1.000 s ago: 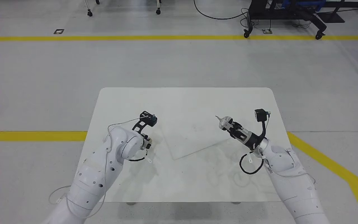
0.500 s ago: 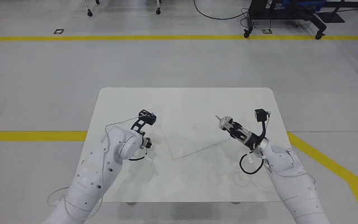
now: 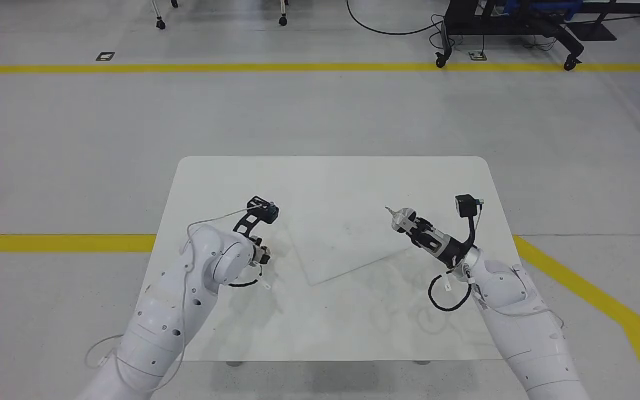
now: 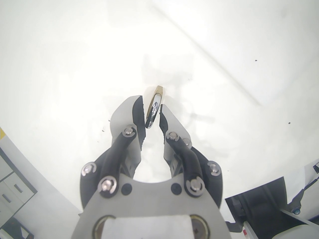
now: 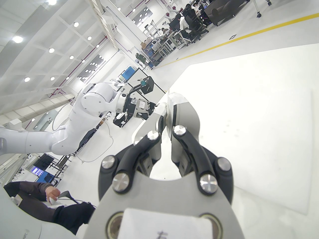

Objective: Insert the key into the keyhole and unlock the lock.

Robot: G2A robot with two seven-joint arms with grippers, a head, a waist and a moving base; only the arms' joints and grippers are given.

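lock (image 4: pixel 155 109) in left tool (image 4: pixel 151 103), brass end outward

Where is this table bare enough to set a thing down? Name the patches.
The table is bare along its whole far strip, beyond both grippers, and in the middle stretch between the left gripper, whose fingers pinch the lock, and the right gripper. Crowded only right at those two grippers and under the arms along the near edge.

lock (image 4: pixel 154 108) in left fingers (image 4: pixel 138 113) over the table (image 3: pixel 330 180) (left half); key (image 3: pixel 391 212) in right fingers (image 5: pixel 184 115).
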